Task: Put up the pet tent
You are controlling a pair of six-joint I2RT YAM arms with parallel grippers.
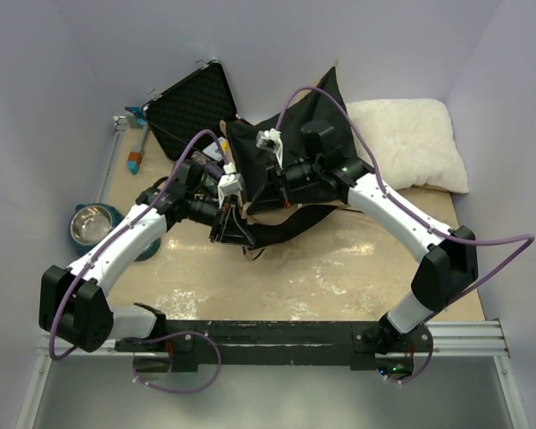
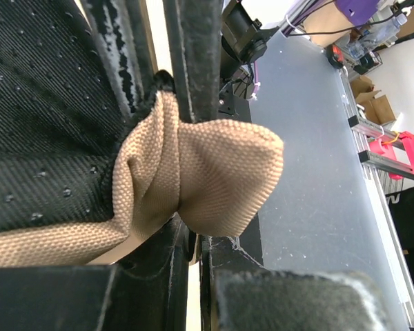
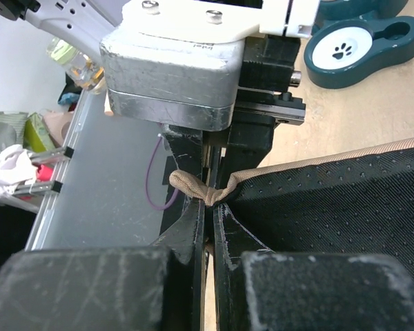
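1. The pet tent (image 1: pixel 330 94) lies collapsed in a dark heap at the middle-back of the table (image 1: pixel 339 268). It sits between the open black case (image 1: pixel 192 107) and the white pillow (image 1: pixel 411 138), and it is not yet standing.
2. Both arms meet over the tent's near-left edge.
3. The left gripper (image 2: pixel 195 224) is almost shut, pinching the tan corner (image 2: pixel 221 172) of the canvas where it wraps the black floor panel (image 2: pixel 48 103).
4. The right gripper (image 3: pixel 208 207) is fully closed on the same tan hem from the opposite side. It faces the left gripper's body nose to nose.
5. Step in hand, as I judge it: securing one corner of the floor panel, probably to pull it flat or to pass it from one arm to the other.
6. The poles may lie under the fabric. The top view is blocked by the arms, so I cannot tell.
7. The next move likely calls for one gripper to let go while the other keeps the corner. The freed arm should then take hold further along the edge so the panel can be drawn taut without the hem slipping out of the thin pinch.
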